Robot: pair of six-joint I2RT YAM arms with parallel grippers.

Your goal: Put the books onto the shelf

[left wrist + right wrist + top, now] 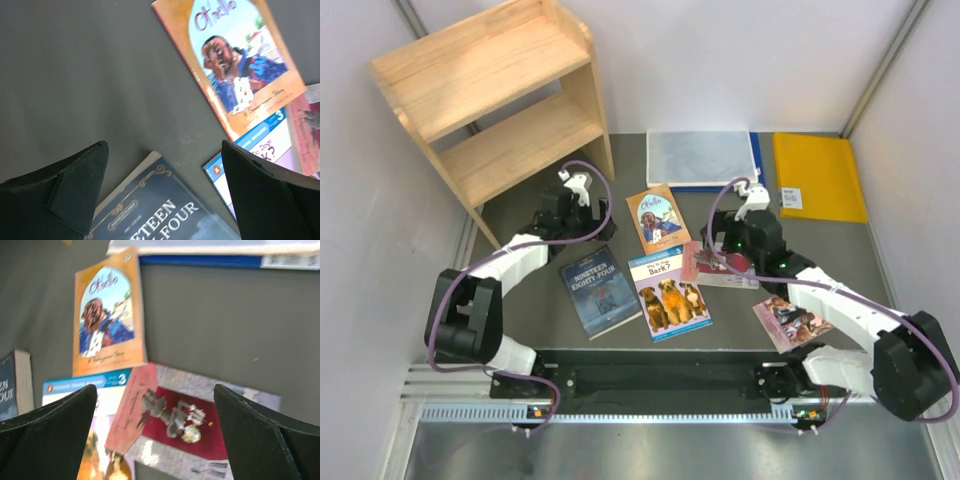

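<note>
**Opening step: approach to a first book; nothing shelved yet.**

The left claw (164, 147) hangs with its jaws spread wide and empty. It sits above bare desk (820, 260), just beyond the far edge of the dark blue book (601, 291), the "Nineteen Eighty-Four". The right claw (155, 388) is likewise wide open and holds nothing. It is poised over the maroon-red book (720, 265), whose left edge overlaps a far corner of the light blue dog book (669, 293).

Beyond these two, the orange-brown book (658, 218) lies flat, its near edge touching or just overlapping the dog book. The pink-purple book (790, 322) lies near right, partly beneath the right arm. All five books lie face up on the desk.

The shelf (510, 100) stands at the far left, turned at an angle, and both its boards are bare. A grey-white folder (703, 158) and a yellow envelope (818, 175) lie along the far edge and play no part in the task.

Judgement: the left arm is nearer the shelf, and the dark blue book shows the thickest page block, so it is the likely first pick. The next move calls for lowering one finger past a free edge and pinching the cover. The book must then be carried far and left onto a board. Thin books lying flat offer little purchase, so an edge may first need tipping up.
</note>
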